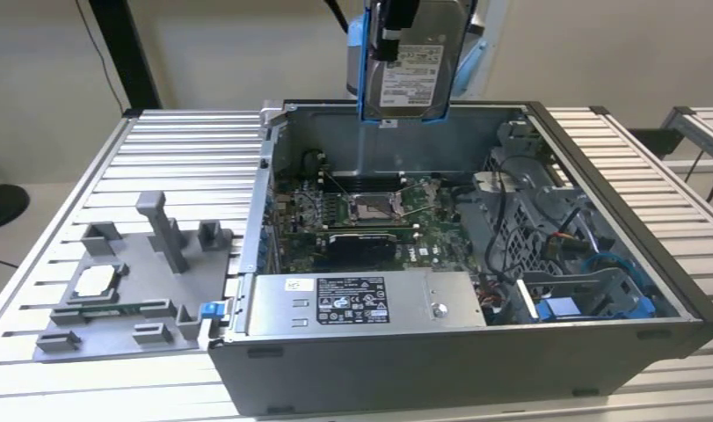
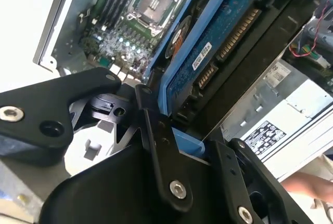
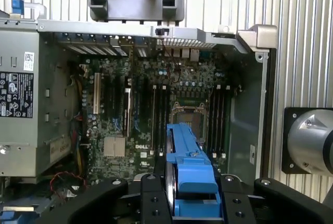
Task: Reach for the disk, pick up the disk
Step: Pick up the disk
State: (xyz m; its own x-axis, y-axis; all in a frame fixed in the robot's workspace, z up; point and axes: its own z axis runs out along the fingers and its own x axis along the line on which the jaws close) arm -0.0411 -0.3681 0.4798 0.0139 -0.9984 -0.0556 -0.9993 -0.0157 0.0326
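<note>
My gripper (image 3: 191,203) is clamped on the disk (image 3: 190,174), with a black finger (image 2: 156,141) pressed against either side of its blue bracket. In the exterior view I see the disk held upright, label facing the camera, well above the far end of the open computer case (image 1: 450,369) and its motherboard (image 1: 368,211).

My gripper (image 1: 394,35) sits high in the exterior view, pointing straight down from the wrist. Its jaws are clamped on the top end of the disk (image 1: 405,79), which hangs upright beneath it. In the first wrist view I see the black fingers (image 3: 151,198) pressed to either side of the disk, linkages drawn in close and symmetrical.
</note>
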